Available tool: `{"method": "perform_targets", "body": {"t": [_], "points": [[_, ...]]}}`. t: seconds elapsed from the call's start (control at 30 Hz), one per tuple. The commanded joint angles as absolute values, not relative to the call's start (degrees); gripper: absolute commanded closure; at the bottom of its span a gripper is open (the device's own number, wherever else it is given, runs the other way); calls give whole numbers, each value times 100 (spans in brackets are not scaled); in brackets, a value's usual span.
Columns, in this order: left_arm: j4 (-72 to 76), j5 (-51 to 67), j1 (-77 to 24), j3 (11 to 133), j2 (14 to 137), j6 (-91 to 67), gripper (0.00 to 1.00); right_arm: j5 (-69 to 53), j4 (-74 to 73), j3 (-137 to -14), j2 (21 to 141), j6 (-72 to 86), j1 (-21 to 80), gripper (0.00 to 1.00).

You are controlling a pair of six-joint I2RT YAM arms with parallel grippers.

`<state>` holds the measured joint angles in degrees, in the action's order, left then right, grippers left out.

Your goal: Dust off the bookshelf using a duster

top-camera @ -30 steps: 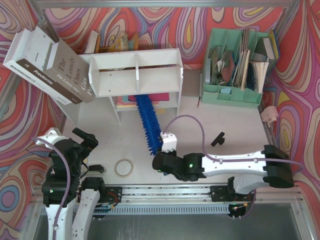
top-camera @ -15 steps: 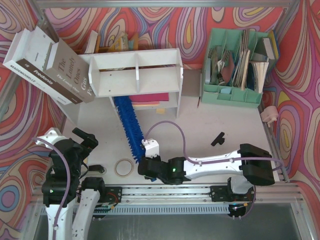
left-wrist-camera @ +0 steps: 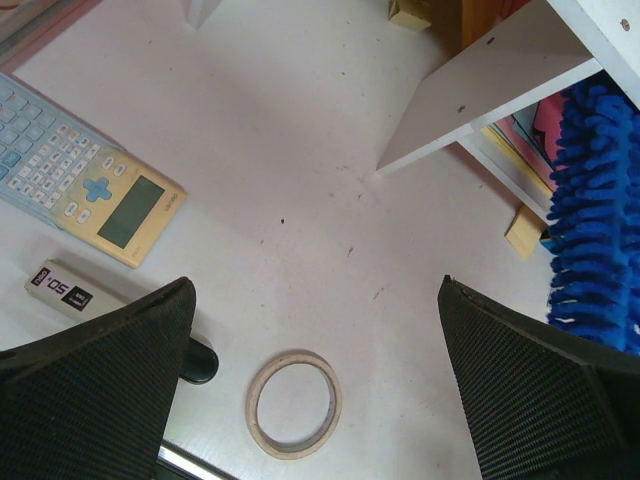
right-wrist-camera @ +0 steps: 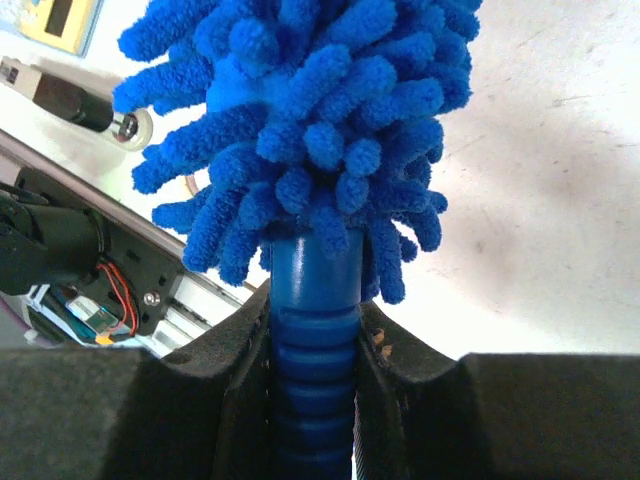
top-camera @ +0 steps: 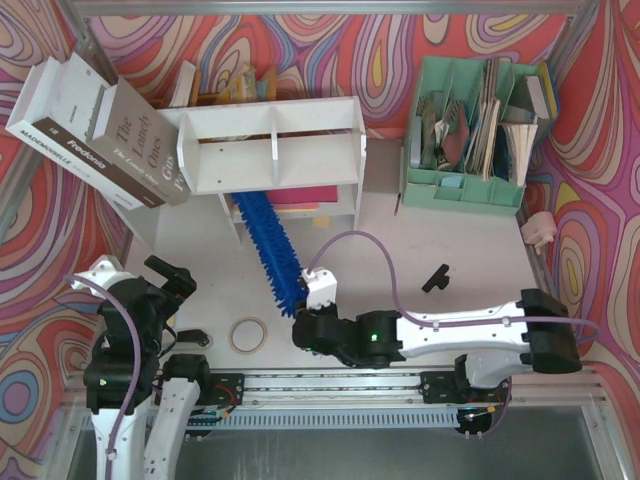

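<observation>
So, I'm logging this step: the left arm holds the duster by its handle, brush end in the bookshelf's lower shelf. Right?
Wrong arm: the right arm holds the duster by its handle, jaws shut on it, as the right wrist view shows; the rest stands.

the far tip of the duster (top-camera: 272, 252) is hidden under the bookshelf (top-camera: 275, 120); the calculator (left-wrist-camera: 100, 195) is cropped.

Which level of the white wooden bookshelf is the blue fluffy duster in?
The lower shelf, at its left end: the duster lies under the left upper compartment.
</observation>
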<state>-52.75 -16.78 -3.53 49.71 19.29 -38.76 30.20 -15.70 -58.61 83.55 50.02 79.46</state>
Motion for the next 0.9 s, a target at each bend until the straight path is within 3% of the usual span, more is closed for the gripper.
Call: {"method": "perform_targets", "body": {"t": [0.0,0.57,0.87], "points": [[-5203,-1757,-325,4880,1867,-3836,2,3798,-1663,-5862,7879,4899,8024,100],[-5203,-1751,-325,4878,1894,-3839,2,4440,-4256,-4915,6537,7078,8024,100],[-5202,-1763,-325,4887,1924,-3833,2,4058,-3339,-4639,6273,5758,8024,100]]}}
